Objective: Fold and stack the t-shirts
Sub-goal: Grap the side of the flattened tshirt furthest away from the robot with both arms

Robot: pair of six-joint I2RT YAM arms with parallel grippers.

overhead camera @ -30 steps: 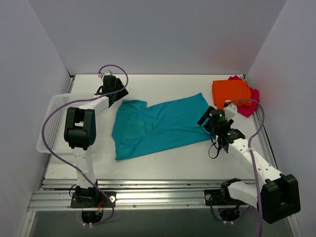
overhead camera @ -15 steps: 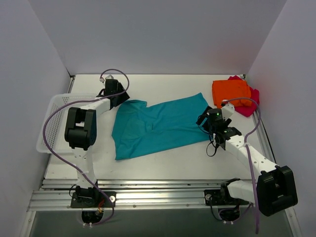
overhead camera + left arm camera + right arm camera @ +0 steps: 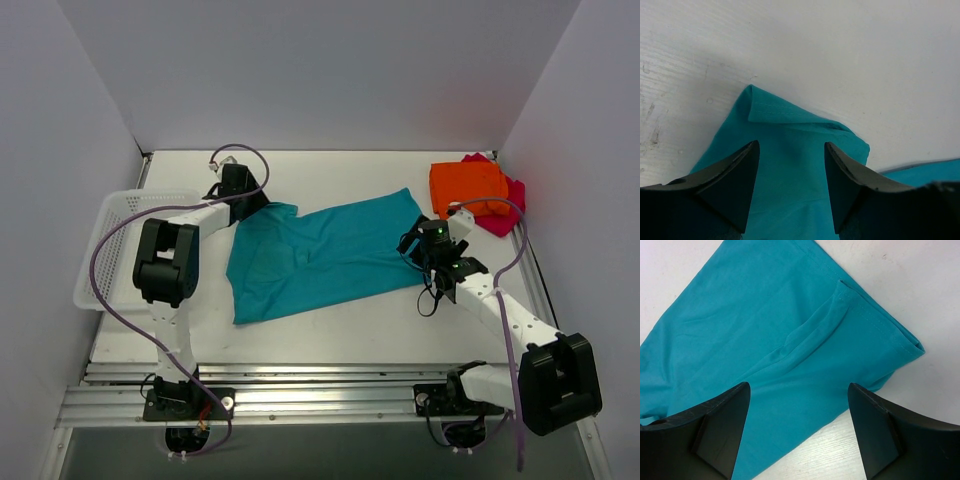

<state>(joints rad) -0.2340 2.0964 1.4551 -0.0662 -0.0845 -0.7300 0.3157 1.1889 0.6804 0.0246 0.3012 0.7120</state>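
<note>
— On the left side of the table (image 3: 330,335), past the white basket (image 3: 100,250), what is that arm over?

— The left gripper (image 3: 243,190) hangs over the far-left corner of the teal t-shirt (image 3: 320,255). Seen from its wrist, the left gripper (image 3: 790,150) has its jaws parted and nothing between them. A turned-over corner of the teal t-shirt (image 3: 790,115) lies just ahead of the tips and runs back under them.

— Which way does the cloth lie?

— It is spread flat in the middle of the table, with its long axis running across from near-left to far-right, slightly tilted. Each arm has one end of it, so I'd judge that neither needs to reach across.

— And the other end?

— The right gripper (image 3: 420,245) is at the shirt's right edge, near the near-right corner. Its own camera shows the right gripper (image 3: 799,387) spread wide and released, with the cloth below the fingers and stretching away ahead and to the left. A hemmed corner lies just ahead of them to the right, with a long crease running up to the hem.

— What's beyond it?

— In the far-right corner, the folded orange t-shirt (image 3: 468,188) rests on the magenta t-shirt (image 3: 505,215), apart from the teal one. The right arm is the nearer to that pile.

— Any labels or print?

— None that I can read; the shirts look plain.
</note>
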